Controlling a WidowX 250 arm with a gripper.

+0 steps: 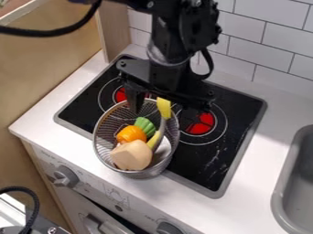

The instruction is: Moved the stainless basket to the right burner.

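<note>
At the left, the left burner glows red on the stove, which is set into the white bench. Its near side is partly hidden by the basket.

The basket, a stainless mesh one, comes next, over the near left part of the stove and out across its near edge. Whether its base bears on the stove or is a little off it, I cannot tell. In it lie an orange piece, a beige piece and a green piece, with a yellow piece standing up by the far right rim.

The end effector is above the basket's far side, its fingers spread with the far right rim between them; it looks released, with no firm hold on the basket.

Farther right, the right burner glows red too, and most of it is in sight beside the basket. So the task is, I judge, unfinished: the rim has to be gripped, the basket brought right and a little far, then set down and let go.
</note>
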